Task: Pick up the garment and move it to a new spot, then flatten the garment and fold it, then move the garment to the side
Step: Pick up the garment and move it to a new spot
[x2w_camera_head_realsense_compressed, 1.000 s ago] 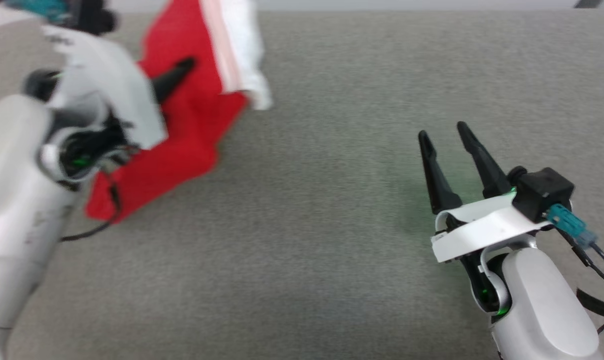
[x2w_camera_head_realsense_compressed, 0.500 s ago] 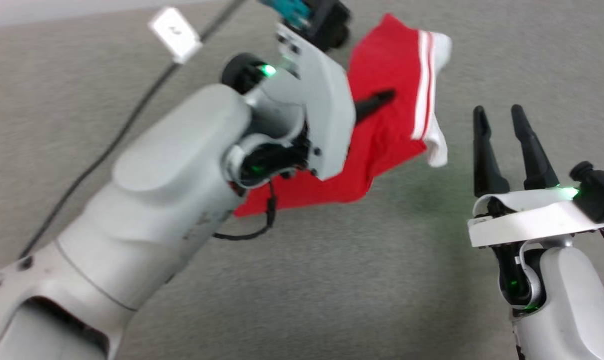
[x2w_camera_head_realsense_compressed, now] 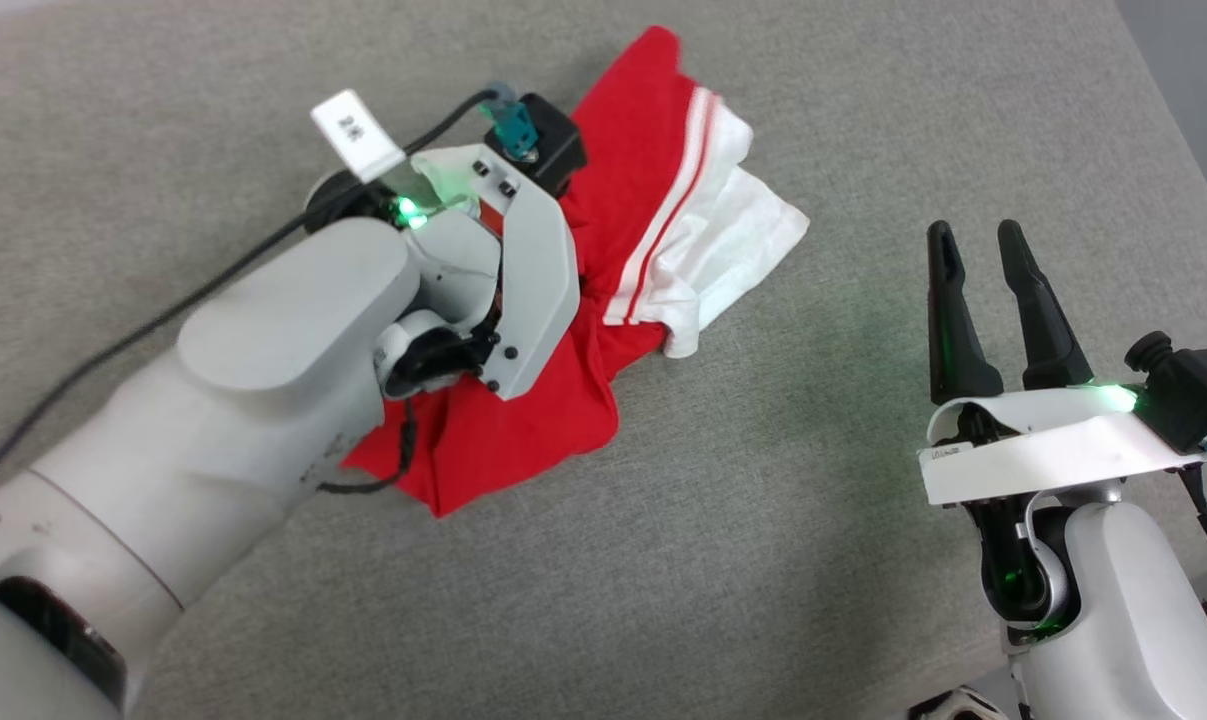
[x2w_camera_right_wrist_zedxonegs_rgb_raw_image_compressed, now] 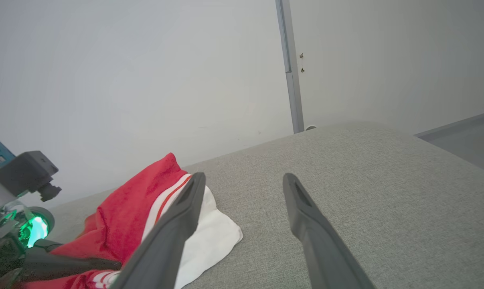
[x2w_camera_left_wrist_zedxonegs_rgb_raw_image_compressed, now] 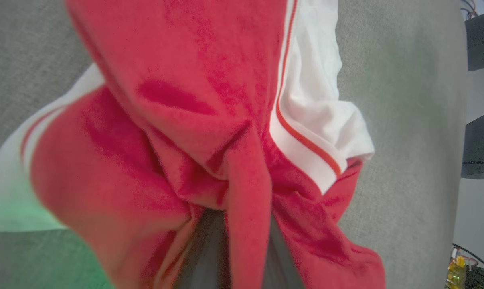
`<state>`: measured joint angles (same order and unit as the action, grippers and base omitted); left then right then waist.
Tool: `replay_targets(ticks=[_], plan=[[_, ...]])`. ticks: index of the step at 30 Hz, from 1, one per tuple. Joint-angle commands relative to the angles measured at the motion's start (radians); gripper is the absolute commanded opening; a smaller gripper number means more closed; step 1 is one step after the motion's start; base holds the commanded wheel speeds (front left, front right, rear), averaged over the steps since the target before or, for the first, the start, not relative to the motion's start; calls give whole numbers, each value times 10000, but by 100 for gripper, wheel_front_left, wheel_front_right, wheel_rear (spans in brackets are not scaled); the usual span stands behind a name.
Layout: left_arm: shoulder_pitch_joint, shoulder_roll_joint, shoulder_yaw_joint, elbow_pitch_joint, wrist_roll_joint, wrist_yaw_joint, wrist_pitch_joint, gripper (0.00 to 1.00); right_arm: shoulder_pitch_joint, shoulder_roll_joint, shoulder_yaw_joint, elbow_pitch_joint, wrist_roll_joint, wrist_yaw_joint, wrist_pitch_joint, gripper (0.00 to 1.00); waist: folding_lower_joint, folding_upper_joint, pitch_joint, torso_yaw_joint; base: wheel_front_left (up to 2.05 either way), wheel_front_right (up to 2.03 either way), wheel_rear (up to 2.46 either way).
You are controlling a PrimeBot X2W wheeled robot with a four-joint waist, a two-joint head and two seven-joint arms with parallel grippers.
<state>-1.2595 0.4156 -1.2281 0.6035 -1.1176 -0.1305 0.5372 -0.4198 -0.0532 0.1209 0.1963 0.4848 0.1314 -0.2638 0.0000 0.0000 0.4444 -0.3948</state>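
Red bunched garment point(x2w_camera_head_realsense_compressed: 528, 435) with white, red-striped sleeve point(x2w_camera_head_realsense_compressed: 738, 235)

Grey fabric surface point(x2w_camera_head_realsense_compressed: 663, 560), crumpled red-and-white garment point(x2w_camera_head_realsense_compressed: 533, 430) resting on it, white sleeve outspread

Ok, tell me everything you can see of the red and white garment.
The garment is a soft, knit-looking red top with a white short sleeve edged by thin red-and-white stripes. It is crumpled, not flat, and bunched into folds. The left gripper is shut on a red fold near its middle, with cloth draped around the fingers. The sleeve and the lower red edge look to rest on the grey fabric surface. A second white part shows at the left of the left wrist view.
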Motion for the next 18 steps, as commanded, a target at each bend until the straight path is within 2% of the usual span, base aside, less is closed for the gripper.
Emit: replay_targets(ticks=[1, 11, 15, 18], plan=[[-26, 117, -175, 87, 154, 4, 153, 0, -64, 31, 44, -42, 51, -14, -4, 100, 0, 0, 195, -172, 0, 0, 0], [585, 226, -715, 208, 1977, 24, 1437, 0, -191, 30, 238, -177, 135, -14, -4, 100, 0, 0, 598, -472, 0, 0, 0], [776, 194, -745, 161, 2361, 24, 1155, 0, -150, 28, 251, -130, -23, -14, -4, 100, 0, 0, 524, -341, 0, 0, 0], [650, 134, -711, 48, 2310, 22, 652, 42, -133, 29, 247, -83, -233, -14, -4, 100, 0, 0, 287, -88, 0, 0, 0]])
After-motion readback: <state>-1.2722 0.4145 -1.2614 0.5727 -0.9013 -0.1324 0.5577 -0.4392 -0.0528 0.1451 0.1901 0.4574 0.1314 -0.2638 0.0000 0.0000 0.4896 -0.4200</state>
